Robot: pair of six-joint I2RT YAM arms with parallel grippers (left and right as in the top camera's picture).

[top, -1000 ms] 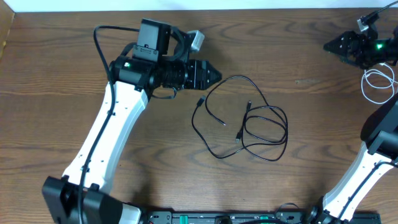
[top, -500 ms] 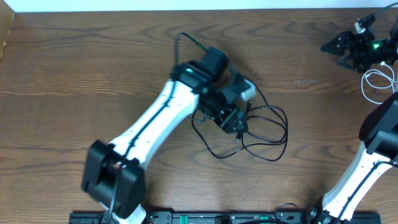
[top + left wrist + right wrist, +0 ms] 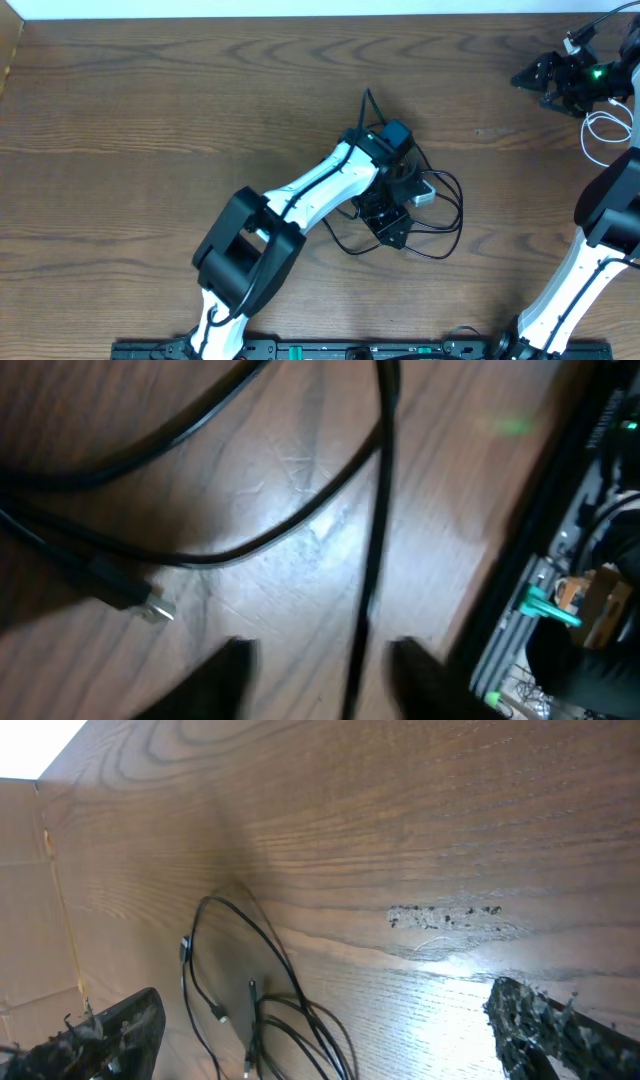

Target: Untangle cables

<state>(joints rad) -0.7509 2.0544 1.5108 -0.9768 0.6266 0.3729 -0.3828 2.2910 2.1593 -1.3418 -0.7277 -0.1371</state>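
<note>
The black cable [image 3: 459,206] lies in tangled loops at the table's middle. My left gripper [image 3: 396,222] is down over the left part of those loops. In the left wrist view one black strand [image 3: 372,580] runs straight between my two blurred fingers [image 3: 228,678], and both jaws stand clear of it. A small plug end [image 3: 150,609] lies to the left. The white cable [image 3: 588,135] is coiled at the right edge. My right gripper [image 3: 545,80] hovers at the far right, wide open and empty, and its wrist view shows the black cable [image 3: 250,1010] in the distance.
The thicker black wire of the left arm [image 3: 365,102] arches up behind its wrist. A rail with electronics [image 3: 540,600] runs along the table's near edge. A scuffed patch [image 3: 445,917] marks the wood.
My left arm has swung from the upper left down onto the black tangle, and its jaws have narrowed round a strand. The right gripper has barely shifted.
</note>
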